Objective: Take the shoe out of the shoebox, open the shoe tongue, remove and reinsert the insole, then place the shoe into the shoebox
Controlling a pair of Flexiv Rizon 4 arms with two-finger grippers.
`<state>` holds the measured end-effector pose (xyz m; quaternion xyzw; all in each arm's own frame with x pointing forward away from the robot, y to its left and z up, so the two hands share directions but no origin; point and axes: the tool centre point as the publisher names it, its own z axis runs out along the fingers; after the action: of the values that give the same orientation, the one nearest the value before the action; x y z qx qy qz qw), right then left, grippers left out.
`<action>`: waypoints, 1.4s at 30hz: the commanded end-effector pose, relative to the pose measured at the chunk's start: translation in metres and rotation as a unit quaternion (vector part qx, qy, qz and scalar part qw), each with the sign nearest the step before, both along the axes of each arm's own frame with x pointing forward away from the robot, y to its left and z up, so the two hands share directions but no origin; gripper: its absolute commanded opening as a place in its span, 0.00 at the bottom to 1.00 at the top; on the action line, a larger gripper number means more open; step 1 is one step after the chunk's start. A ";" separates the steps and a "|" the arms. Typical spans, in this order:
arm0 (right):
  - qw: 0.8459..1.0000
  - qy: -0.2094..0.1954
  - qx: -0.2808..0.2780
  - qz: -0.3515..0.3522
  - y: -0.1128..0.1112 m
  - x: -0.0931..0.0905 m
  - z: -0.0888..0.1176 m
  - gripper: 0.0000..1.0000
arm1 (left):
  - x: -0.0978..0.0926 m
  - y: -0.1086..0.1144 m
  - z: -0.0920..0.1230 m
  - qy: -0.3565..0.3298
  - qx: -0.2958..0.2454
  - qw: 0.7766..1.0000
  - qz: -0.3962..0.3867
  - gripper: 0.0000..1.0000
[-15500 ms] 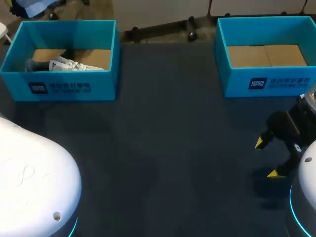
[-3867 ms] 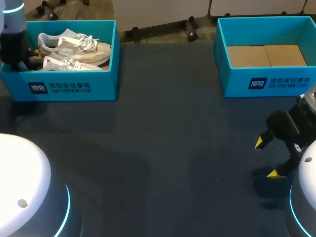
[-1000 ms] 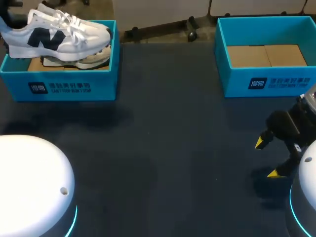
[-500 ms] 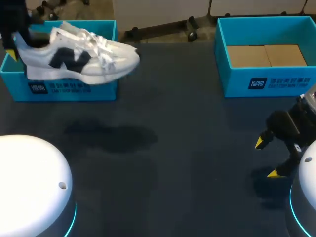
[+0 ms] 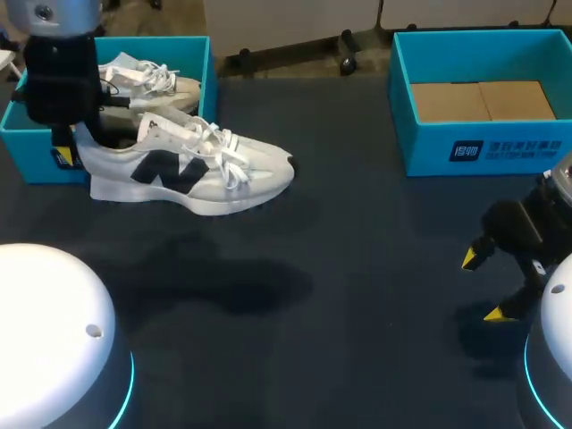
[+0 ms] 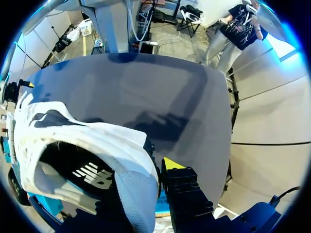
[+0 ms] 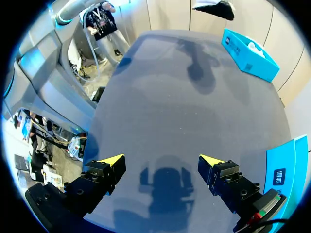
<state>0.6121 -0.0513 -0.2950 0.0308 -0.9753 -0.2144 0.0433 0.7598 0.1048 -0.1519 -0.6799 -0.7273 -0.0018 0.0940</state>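
The left gripper [image 5: 79, 147] is clamped on the heel of the white shoe [image 5: 188, 170]. One finger sits outside the heel, and the other is hidden, I think inside the shoe. Holding the heel leaves the laces and the tongue free, which should help with the next job of opening the tongue. The shoe sticks out sideways from the gripper, with its toe pointing away from it. It is out of the left box [image 5: 204, 80], which is just behind the gripper. The shoe seems to hang well above the table [image 5: 357, 268], because its shadow lies apart from it. My guess is that it needs to be set down in the open middle, where both arms can reach it. The right gripper [image 5: 482, 286] is far off to the side of the shoe, low over the table, with its fingers wide apart and nothing in them. It looks ready to help. I count two shoes: the one held and the other shoe [image 5: 152, 85], lying in the left box. There are two boxes: the left box and the right box [image 5: 483, 147], which has no shoe in it. There are two grippers.
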 end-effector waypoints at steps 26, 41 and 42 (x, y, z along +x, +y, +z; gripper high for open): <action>1.000 0.000 -0.001 0.000 0.000 0.000 -0.001 1.00 | -0.022 -0.105 -0.114 0.041 0.028 0.996 -0.076 0.00; 1.000 0.000 -0.001 0.000 0.000 0.000 -0.001 1.00 | -0.035 -0.120 -0.137 0.011 0.031 0.998 -0.052 0.00; 1.000 0.000 -0.001 0.000 0.000 0.000 -0.001 1.00 | -0.035 -0.120 -0.137 0.011 0.031 0.998 -0.052 0.00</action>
<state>0.6122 -0.0514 -0.2951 0.0308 -0.9753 -0.2144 0.0433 0.7250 -0.0185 -0.2908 -0.7128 -0.6896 -0.0230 0.1261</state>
